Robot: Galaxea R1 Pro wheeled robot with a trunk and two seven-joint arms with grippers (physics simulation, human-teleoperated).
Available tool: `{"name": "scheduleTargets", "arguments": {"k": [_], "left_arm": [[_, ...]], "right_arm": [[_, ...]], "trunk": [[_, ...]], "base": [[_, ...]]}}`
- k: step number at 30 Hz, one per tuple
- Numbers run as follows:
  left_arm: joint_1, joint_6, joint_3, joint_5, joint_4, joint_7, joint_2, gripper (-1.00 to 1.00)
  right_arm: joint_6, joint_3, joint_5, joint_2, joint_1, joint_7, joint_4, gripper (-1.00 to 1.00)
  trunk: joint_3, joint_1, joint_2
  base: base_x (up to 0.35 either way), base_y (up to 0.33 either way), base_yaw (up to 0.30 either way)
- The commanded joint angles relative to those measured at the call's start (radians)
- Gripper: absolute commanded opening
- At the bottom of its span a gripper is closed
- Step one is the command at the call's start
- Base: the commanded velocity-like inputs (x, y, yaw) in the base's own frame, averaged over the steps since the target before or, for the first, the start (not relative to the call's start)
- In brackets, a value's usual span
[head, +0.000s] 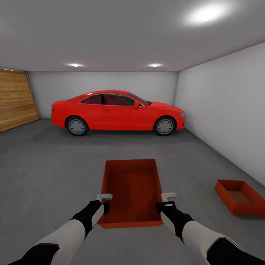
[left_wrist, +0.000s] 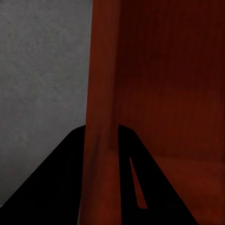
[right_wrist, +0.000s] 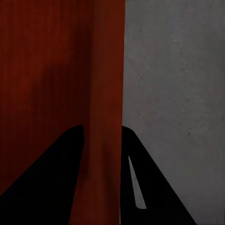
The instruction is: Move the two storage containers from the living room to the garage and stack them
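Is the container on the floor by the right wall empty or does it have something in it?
Empty, as far as shows: the container on the floor sits open side up, and only bare orange-red bottom is visible; its near inside corner is hidden by its wall.

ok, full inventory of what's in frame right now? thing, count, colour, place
held storage container: 1, orange-red, between both grippers, front centre
second storage container: 1, orange-red, on the floor to the right, near the right wall
car: 1, red, parked side-on at the far wall
garage door: 1, wood plank, left side
floor: dark grey
walls: pale grey
ceiling lights: 3, white
left gripper: shut on the held container's left wall
right gripper: shut on its right wall
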Motion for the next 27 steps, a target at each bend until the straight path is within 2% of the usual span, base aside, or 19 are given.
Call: {"name": "scheduleTargets", "arguments": {"k": [1, 27], "left_arm": [[0.0, -0.029, -0.007, -0.035, -0.004, 0.017, 0.005, -1.0], [0.0, -0.023, -0.007, -0.036, -0.004, 0.015, 0.005, -1.0]], "right_arm": [[0.006, 0.02, -0.026, -0.001, 0.0, -0.008, 0.0, -1.0], [0.006, 0.02, -0.026, -0.002, 0.0, -0.008, 0.0, -1.0]], "trunk": [[0.0, 0.001, -0.001], [0.0, 0.001, -0.001]], "base": [[0.323, 0.0, 0.0], [0.323, 0.0, 0.0]]}}
